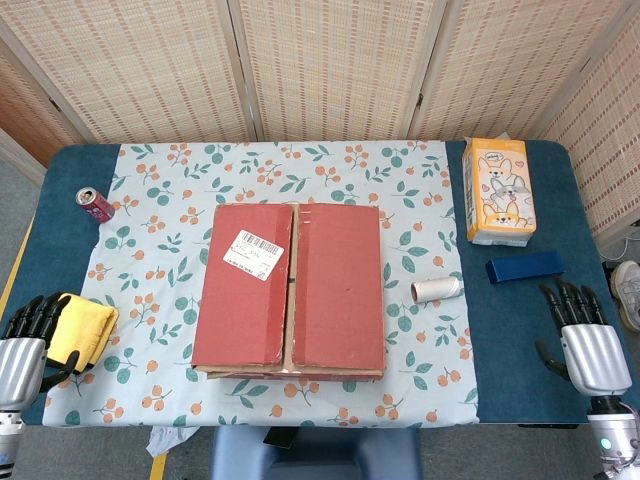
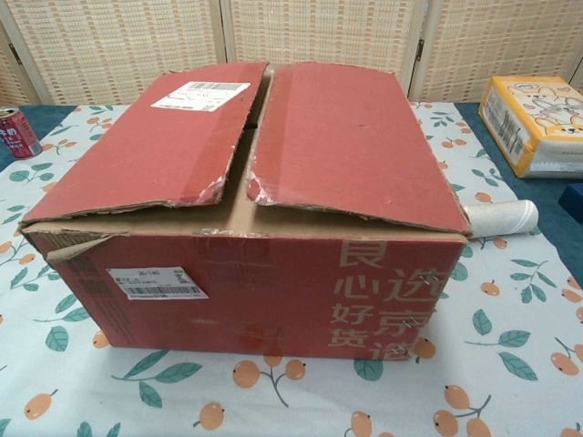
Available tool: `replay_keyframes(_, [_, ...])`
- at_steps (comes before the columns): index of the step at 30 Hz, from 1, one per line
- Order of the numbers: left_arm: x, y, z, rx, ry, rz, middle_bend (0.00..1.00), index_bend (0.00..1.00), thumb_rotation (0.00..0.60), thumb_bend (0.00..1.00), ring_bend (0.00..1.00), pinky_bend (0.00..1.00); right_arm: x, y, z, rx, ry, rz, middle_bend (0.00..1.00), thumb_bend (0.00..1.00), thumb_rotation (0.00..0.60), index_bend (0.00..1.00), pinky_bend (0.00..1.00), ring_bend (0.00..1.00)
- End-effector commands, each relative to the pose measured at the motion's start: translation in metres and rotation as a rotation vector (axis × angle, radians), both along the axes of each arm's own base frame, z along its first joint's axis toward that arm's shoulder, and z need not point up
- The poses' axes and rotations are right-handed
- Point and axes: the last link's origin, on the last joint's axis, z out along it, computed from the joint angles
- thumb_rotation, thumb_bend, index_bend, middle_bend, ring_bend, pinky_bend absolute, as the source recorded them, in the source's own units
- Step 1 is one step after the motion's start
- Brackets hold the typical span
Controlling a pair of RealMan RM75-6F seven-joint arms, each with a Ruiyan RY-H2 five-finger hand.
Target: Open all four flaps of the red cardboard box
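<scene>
The red cardboard box [image 1: 290, 290] stands in the middle of the table on the floral cloth, also filling the chest view as the red cardboard box [image 2: 255, 209]. Its two top flaps lie down, nearly meeting along a centre seam; the left flap carries a white label [image 1: 254, 254]. Inner flaps are hidden beneath. My left hand [image 1: 28, 340] hovers at the near left table edge, fingers apart, holding nothing, beside a yellow cloth. My right hand [image 1: 585, 335] hovers at the near right edge, fingers spread and empty. Neither hand touches the box, and neither shows in the chest view.
A red soda can [image 1: 96, 204] stands at the far left. A yellow cloth [image 1: 80, 330] sits by my left hand. Right of the box are a white roll [image 1: 436, 290], a blue block [image 1: 525, 267] and an orange tissue box [image 1: 499, 190]. Bamboo screens stand behind.
</scene>
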Motion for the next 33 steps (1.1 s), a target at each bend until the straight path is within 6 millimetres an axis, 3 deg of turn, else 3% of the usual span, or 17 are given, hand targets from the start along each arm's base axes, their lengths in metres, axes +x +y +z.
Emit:
replay_keyframes(1, [0.001,-0.001,-0.002,-0.007,0.005,0.003,0.10,0.11,0.600,0.39,0.07,0.16,0.001,0.003,-0.001,0.010,-0.001,0.009,0.00,0.40,0.600,0.00,0.00,0.00])
replay_keyframes(12, [0.002,0.003,-0.001,-0.021,0.005,0.001,0.10,0.12,0.600,0.39,0.07,0.14,0.002,-0.001,-0.012,0.059,-0.017,0.023,0.00,0.40,0.600,0.00,0.00,0.00])
replay_keyframes(19, [-0.002,0.005,0.003,-0.022,-0.008,0.006,0.10,0.12,0.600,0.39,0.07,0.14,0.018,0.003,-0.014,0.114,-0.077,0.098,0.00,0.40,0.600,0.00,0.00,0.00])
replay_keyframes(25, [-0.001,0.007,0.001,-0.012,-0.003,0.002,0.10,0.12,0.600,0.39,0.07,0.12,0.056,0.002,-0.015,0.197,-0.096,0.252,0.00,0.40,0.600,0.00,0.00,0.00])
replay_keyframes(31, [-0.005,0.010,0.004,0.003,0.000,0.029,0.10,0.12,0.600,0.39,0.07,0.08,0.103,-0.012,-0.039,0.271,-0.100,0.399,0.00,0.40,0.600,0.00,0.00,0.00])
replay_keyframes(33, [-0.005,0.010,0.005,0.006,-0.010,0.032,0.10,0.12,0.600,0.44,0.07,0.08,0.119,-0.016,-0.048,0.304,-0.092,0.437,0.00,0.40,0.600,0.00,0.00,0.00])
